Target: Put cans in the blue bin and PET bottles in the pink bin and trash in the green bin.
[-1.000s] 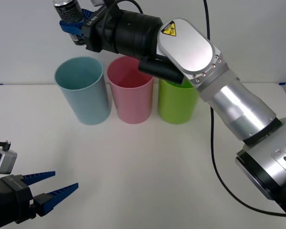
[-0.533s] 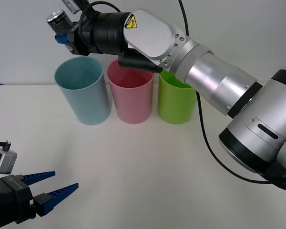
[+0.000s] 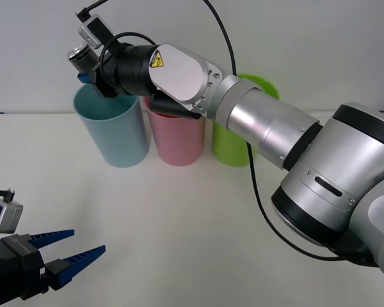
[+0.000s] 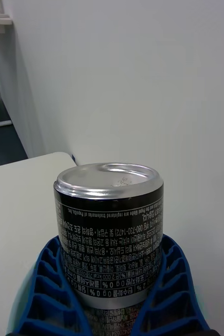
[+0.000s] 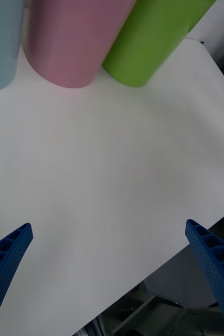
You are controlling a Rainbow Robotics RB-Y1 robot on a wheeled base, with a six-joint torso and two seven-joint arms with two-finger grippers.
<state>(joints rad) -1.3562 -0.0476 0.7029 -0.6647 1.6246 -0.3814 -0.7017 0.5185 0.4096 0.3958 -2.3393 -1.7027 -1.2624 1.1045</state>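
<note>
My right gripper (image 3: 86, 71) is shut on the can (image 3: 82, 57), a small black-and-grey can with a silver top, and holds it tilted just above the far left rim of the blue bin (image 3: 112, 131). In the right wrist view the can (image 4: 109, 236) sits between the blue ribbed fingers (image 4: 49, 294). The pink bin (image 3: 177, 137) stands to the right of the blue one, and the green bin (image 3: 233, 144) is beyond it, partly behind my right arm. My left gripper (image 3: 77, 249) waits open, low at the near left of the table.
The three bins stand in a row at the back of the white table (image 3: 179, 224). My right arm reaches across above the pink and green bins. The left wrist view shows the pink bin (image 5: 75, 42) and green bin (image 5: 148, 37) and the table's edge (image 5: 195, 236).
The right arm has swung left and lowered, carrying the can from high above the bins down to the blue bin's rim. The left arm has not moved.
</note>
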